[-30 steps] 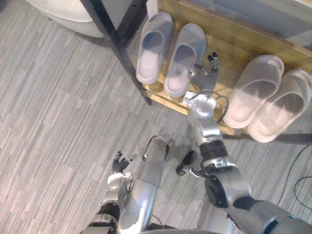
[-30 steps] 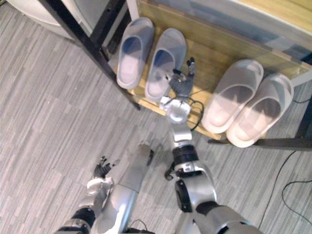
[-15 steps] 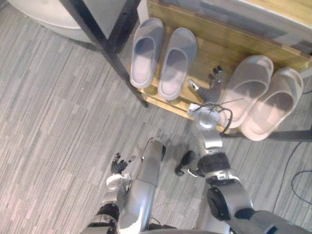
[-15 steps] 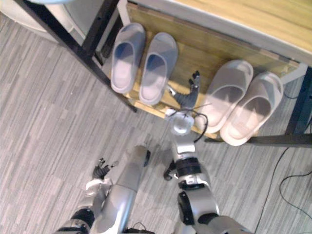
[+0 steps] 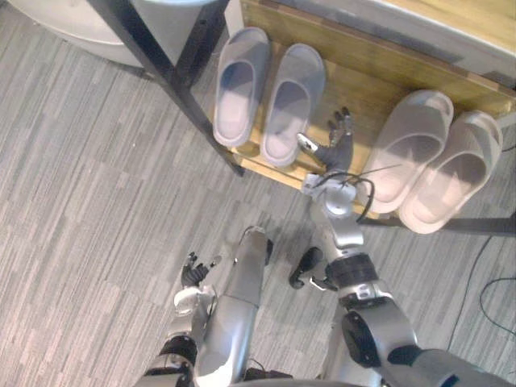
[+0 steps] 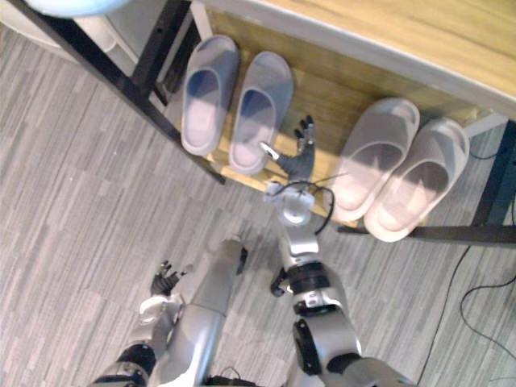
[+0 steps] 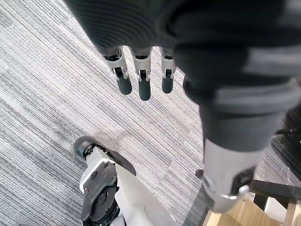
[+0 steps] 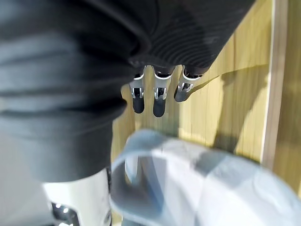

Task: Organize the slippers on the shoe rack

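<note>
Two grey slippers, one (image 5: 239, 85) beside the other (image 5: 292, 100), lie side by side on the left part of the low wooden shoe rack (image 5: 367, 76). A paler pair, one slipper (image 5: 412, 147) next to the other (image 5: 455, 169), lies on its right part. My right hand (image 5: 336, 147) hovers open over the bare wood between the two pairs, close to the inner grey slipper (image 8: 188, 183), holding nothing. My left hand (image 5: 196, 272) hangs low over the floor at the lower left, fingers (image 7: 141, 80) relaxed and empty.
A black metal leg (image 5: 173, 76) slants down past the left end of the rack. Grey striped carpet (image 5: 89, 185) covers the floor in front. A pale rounded object (image 5: 72, 20) sits at the top left.
My right hand has barely moved and stays between the two pairs. The camera has moved slightly. The slippers and my left hand stay where they were.
</note>
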Available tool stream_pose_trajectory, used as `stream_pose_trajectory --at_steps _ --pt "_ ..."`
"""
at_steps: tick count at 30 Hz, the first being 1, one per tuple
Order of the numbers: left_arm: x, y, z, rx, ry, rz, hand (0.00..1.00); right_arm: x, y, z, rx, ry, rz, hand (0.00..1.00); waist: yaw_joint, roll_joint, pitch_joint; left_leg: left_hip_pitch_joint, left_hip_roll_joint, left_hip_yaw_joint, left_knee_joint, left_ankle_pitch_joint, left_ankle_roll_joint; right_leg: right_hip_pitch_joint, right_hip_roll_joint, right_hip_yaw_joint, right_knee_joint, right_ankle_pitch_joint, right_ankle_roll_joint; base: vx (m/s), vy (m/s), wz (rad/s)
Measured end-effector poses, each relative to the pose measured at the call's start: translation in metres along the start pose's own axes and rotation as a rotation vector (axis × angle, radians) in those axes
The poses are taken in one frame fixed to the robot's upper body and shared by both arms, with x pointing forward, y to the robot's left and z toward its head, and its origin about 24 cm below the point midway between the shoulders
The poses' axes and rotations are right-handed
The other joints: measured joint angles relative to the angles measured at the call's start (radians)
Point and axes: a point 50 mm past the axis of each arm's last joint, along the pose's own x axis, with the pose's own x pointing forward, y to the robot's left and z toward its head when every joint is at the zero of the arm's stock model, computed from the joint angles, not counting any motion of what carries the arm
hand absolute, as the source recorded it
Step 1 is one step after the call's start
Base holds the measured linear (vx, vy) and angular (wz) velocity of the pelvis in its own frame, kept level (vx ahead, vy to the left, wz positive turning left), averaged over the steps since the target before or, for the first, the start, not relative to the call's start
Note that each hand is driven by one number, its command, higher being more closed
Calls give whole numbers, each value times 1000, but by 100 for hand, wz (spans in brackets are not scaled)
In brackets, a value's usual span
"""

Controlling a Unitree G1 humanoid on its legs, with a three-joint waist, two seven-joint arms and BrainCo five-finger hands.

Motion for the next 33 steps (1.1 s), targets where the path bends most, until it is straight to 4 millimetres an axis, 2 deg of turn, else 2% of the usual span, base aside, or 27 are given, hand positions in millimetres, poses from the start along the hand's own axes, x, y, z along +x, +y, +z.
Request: stream_pose_trajectory --at_steps 7,19,22,25,28,30,31,32,33 --pt "0 -1 0 1 -2 -1 0 1 15 1 39 12 22 0 1 0 2 -3 -18 -9 1 4 -8 4 -16 -7 8 -8 13 -2 25 9" --pt "0 -2 -1 10 8 -3 0 3 11 -2 58 33 7 0 1 7 8 28 -23 -12 0 0 1 42 -26 -16 8 -12 14 -11 19 2" --pt "0 -3 -3 9 18 -6 0 0 3 -9 35 56 12 0 -3 8 11 78 -22 -12 -17 0 2 96 -25 -21 -13 -12 14 -4 17 2" --pt "-2 2 -10 8 35 9 0 -13 -9 -27 -17 102 22 0 -7 6 11 162 -11 -2 -74 5 12 177 -18 -23 -70 -6 24 13 2 -1" --pt "-6 19 -20 14 59 43 0 -42 -26 -61 -97 215 31 0 -21 -5 9 283 32 45 -193 37 24 298 -9 -35 -185 32 16 94 -17 -1" --pt "-8 24 -24 21 69 48 0 -54 -31 -72 -132 254 38 0 -29 -7 9 332 43 63 -237 49 29 345 -5 -37 -225 48 17 103 -20 -4" --pt "-12 33 -32 32 89 65 0 -71 -35 -83 -149 302 59 0 -40 -12 7 405 58 79 -292 61 30 413 9 -36 -286 73 17 104 4 -14" --pt "-14 37 -34 36 96 70 0 -75 -35 -85 -161 311 71 0 -44 -17 4 424 61 82 -308 65 31 430 11 -35 -303 78 18 198 14 -22" --pt "-17 46 -41 51 113 88 0 -88 -34 -94 -185 347 105 0 -56 -36 -17 476 67 94 -358 75 36 476 23 -32 -356 96 24 125 15 -15"
